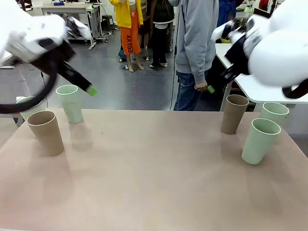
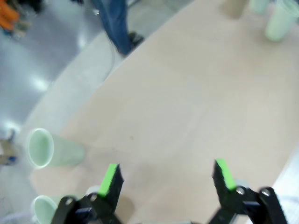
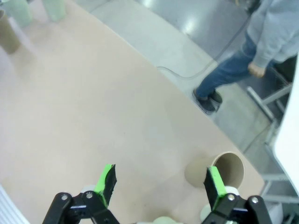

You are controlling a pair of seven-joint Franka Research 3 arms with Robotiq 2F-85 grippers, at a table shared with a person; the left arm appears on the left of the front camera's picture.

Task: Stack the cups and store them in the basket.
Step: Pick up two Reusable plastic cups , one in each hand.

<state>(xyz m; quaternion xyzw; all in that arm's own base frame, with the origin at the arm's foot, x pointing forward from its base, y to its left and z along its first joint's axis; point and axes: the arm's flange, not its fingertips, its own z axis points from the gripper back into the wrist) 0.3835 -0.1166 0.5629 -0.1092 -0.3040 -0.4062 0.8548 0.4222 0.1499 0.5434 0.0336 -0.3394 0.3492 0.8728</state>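
Cup (image 3: 229, 168), tan, upright below right gripper (image 3: 160, 177), jaws spread wide

On the surface (image 1: 154, 183), the near left cup (image 1: 46, 133) stands before the far left cup (image 1: 70, 104); three right cups (image 1: 260, 141) stand near one another.

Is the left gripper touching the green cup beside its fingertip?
Apart: the left wrist view shows table between the left gripper and the green cup.

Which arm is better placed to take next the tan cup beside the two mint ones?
Right. The right pincer hangs open near that tan cup; the left pincer is across the table.
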